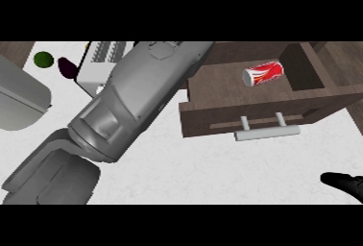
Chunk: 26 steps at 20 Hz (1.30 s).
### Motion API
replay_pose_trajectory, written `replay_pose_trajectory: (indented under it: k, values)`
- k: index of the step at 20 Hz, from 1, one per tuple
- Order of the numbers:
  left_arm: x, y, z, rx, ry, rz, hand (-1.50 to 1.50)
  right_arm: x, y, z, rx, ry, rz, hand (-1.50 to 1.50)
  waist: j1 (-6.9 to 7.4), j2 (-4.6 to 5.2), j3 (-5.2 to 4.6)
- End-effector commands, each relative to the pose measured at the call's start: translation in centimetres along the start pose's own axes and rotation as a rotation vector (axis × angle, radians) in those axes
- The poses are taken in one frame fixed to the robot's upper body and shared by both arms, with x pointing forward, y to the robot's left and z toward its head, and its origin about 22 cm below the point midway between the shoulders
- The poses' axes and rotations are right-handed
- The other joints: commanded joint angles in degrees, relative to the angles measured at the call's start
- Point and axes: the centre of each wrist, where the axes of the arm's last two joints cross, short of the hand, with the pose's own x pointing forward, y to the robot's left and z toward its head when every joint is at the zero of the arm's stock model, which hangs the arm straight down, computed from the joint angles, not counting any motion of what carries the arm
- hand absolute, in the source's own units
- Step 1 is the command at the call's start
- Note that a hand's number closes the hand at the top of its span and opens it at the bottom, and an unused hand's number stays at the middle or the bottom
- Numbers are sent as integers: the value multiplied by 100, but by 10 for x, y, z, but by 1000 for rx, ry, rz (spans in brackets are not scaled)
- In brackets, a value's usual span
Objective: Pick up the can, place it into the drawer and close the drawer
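Lying in the open drawer (pixel 212 91), can (pixel 263 74), well apart from right robot hand (pixel 345 182)

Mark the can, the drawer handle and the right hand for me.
can (pixel 264 74), head view, on its red side wall.
drawer handle (pixel 268 133), head view, on the middle of its bar.
right hand (pixel 346 183), head view, on its black back.

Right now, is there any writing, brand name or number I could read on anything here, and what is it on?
Can, lying in the open drawer: red with white swirl markings like a logo, but too blurred to read as words.
Nothing else shows any text: none on the drawer's handle, the white appliance or the green fruit.
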Motion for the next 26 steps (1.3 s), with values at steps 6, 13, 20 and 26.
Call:
replay_pose_trajectory:
  k: [6, 13, 20, 26]
  values:
    - [-4, 3, -2, -5, 12, 85, -150, 4, 15, -29, 99, -110, 277, -150, 100, 39, -6]
    - [11, -1, -2, 33, -18, 88, -150, -19, 50, -41, 178, -147, 507, -150, 219, 12, -4]
    - [1, 2, -3, 11, -23, 73, -150, -65, 94, -67, 233, -111, 679, -150, 493, -43, -11]
    - [1, 25, -15, -17, 6, 85, -150, -98, 122, -82, 241, -122, 829, -150, 632, -68, -16]
